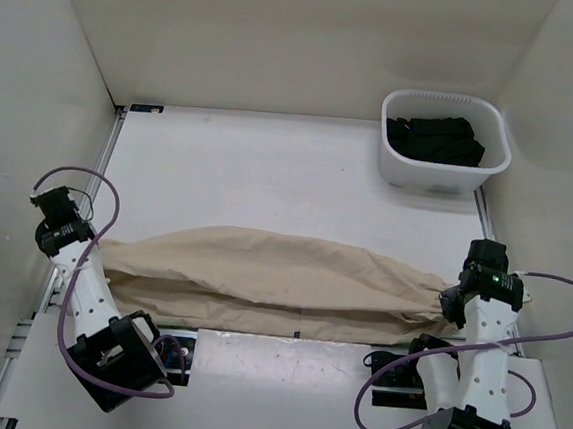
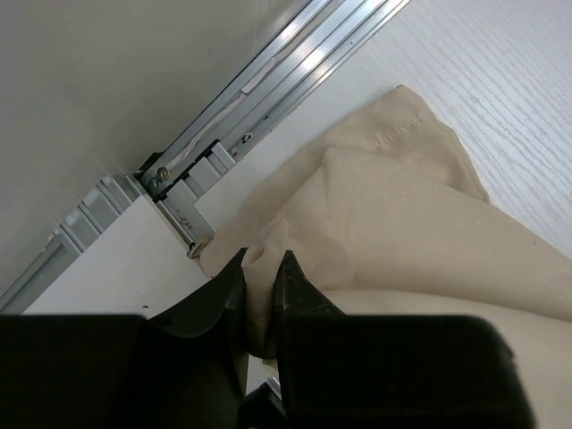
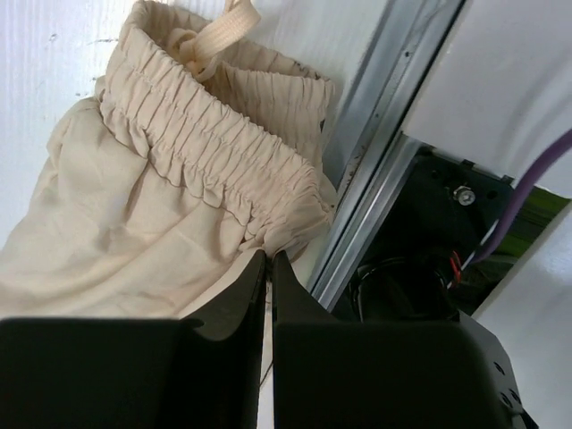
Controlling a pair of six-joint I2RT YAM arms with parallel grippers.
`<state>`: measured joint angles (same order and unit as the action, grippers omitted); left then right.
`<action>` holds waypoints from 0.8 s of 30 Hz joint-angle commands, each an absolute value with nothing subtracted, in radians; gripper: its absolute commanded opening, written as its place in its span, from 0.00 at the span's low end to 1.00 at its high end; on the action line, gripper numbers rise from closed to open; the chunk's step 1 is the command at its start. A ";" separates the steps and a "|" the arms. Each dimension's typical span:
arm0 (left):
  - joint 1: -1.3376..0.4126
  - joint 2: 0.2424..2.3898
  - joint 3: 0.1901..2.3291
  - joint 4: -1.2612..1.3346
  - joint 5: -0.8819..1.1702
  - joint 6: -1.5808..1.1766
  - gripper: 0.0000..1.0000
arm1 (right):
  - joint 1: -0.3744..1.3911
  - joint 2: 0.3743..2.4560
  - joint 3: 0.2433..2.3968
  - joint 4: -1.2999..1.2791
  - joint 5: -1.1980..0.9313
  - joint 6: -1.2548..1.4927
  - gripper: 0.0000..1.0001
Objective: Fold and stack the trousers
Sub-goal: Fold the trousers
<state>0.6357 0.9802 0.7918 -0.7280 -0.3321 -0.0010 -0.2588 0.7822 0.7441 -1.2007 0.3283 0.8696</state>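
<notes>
The beige trousers lie stretched left to right across the near part of the table, folded lengthwise. My left gripper is at their left end. In the left wrist view it is shut on a fold of the leg-end cloth. My right gripper is at their right end, where the waist gathers to a point. In the right wrist view its jaws are shut, tips at the corner of the wrinkled elastic waistband, which bunches into them. The drawstring lies at the far end of the waist.
A white basket at the back right holds a black garment. White walls enclose the table on three sides. Aluminium rails run along the table edges beside both grippers. A white board lies between the arm bases.
</notes>
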 commanded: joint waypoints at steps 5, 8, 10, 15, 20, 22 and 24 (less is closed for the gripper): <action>0.692 0.991 0.906 -0.681 -0.351 0.000 0.14 | -0.264 0.787 0.906 -1.301 0.489 0.888 0.00; 0.706 0.991 0.930 -0.681 -0.342 0.000 0.14 | -0.264 0.787 0.946 -1.331 0.489 0.868 0.00; 0.715 0.979 0.884 -0.681 -0.353 0.000 0.14 | -0.264 0.778 0.924 -1.341 0.460 0.868 0.00; 0.715 0.945 0.775 -0.693 -0.411 0.000 0.20 | -0.264 0.717 0.806 -1.374 0.439 0.935 0.53; 0.753 0.966 0.741 -0.706 -0.550 0.000 0.65 | -0.264 0.716 0.825 -1.410 0.488 0.991 0.85; 0.753 0.966 0.770 -0.732 -0.551 0.000 0.73 | -0.264 0.729 0.851 -1.375 0.499 0.918 0.86; 0.753 0.976 0.860 -0.785 -0.519 0.000 0.79 | -0.264 0.770 0.902 -1.271 0.419 0.824 0.84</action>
<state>0.7498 0.9825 0.7567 -0.7574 -0.4850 0.0032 -0.2607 0.7372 0.8234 -1.3373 0.4385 0.9104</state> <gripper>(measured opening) 0.779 0.852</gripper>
